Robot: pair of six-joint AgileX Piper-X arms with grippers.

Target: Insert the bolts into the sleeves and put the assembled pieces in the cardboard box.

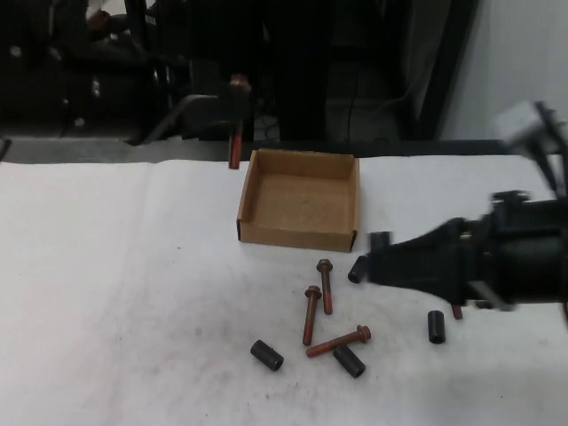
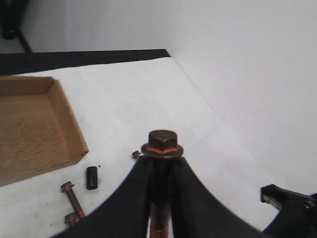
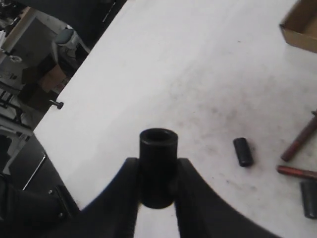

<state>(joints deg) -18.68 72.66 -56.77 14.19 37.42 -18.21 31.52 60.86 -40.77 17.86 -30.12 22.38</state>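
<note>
My left gripper (image 2: 162,166) is shut on a rust-red bolt (image 2: 162,145), head toward the camera. In the high view this gripper (image 1: 236,105) holds the bolt (image 1: 235,146) upright in the air, beyond the back left corner of the cardboard box (image 1: 253,232). My right gripper (image 3: 157,171) is shut on a black sleeve (image 3: 158,148), bore facing the camera. In the high view the held sleeve (image 1: 356,271) hangs just right of the box's front corner. Three bolts (image 1: 326,286) and three loose sleeves (image 1: 266,355) lie on the white bench in front of the box.
The box (image 2: 59,106) has nothing inside. A bolt (image 1: 456,311) lies partly under the right arm, beside a sleeve (image 1: 436,326). The bench's left half is bare white paper. Dark equipment stands behind the far edge.
</note>
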